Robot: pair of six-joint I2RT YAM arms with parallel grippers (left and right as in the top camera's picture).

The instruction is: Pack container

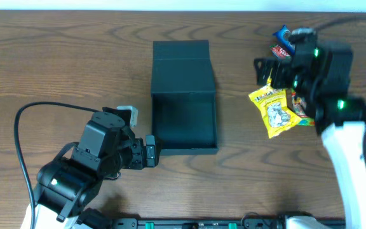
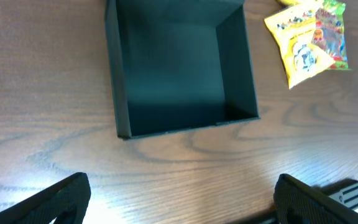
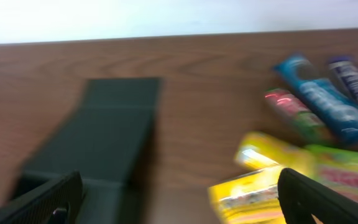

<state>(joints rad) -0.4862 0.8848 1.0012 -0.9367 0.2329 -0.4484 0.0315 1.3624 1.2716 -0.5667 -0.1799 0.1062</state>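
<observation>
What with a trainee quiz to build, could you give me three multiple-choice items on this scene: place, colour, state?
1. Where does the yellow packet lie relative to the container? A) inside it B) on top of it C) on the table beside it
2. The container's colour? A) dark green-black B) white C) red
3. The container is: A) shut B) open, empty C) open, full
Answers: C, it lies on bare wood; A, walls look dark; B, lid folded back, inside bare.
</observation>
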